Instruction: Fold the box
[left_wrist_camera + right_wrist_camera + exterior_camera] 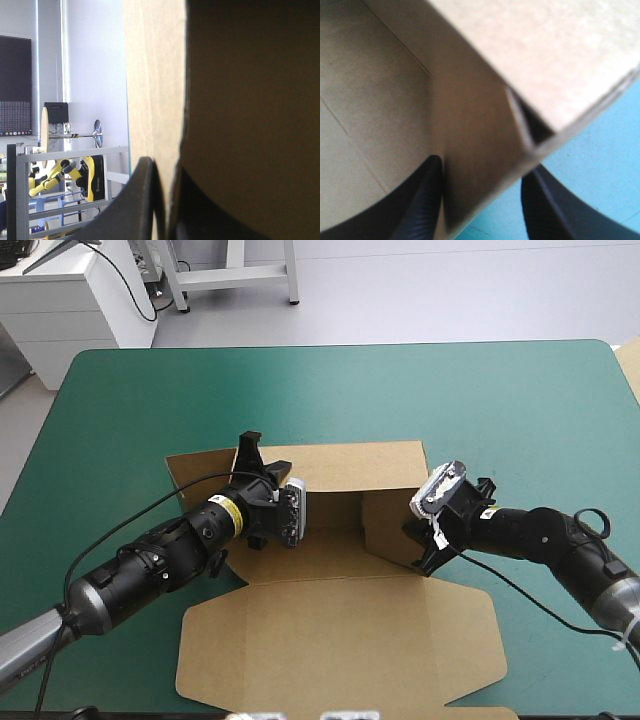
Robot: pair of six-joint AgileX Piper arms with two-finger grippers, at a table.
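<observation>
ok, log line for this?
box: walls raised, lid flat | left gripper: shut on box, left side | right gripper: closing on box, right side

Right gripper (419,546) fingertips partly hidden behind right wall of box (340,620); box edges cut off, board blurred, in wrist views.

We see the brown box (340,630) near the table's (520,400) near edge, lid flat, walls raised; left gripper (250,443) at its left wall, right gripper (418,548) at its right.
</observation>
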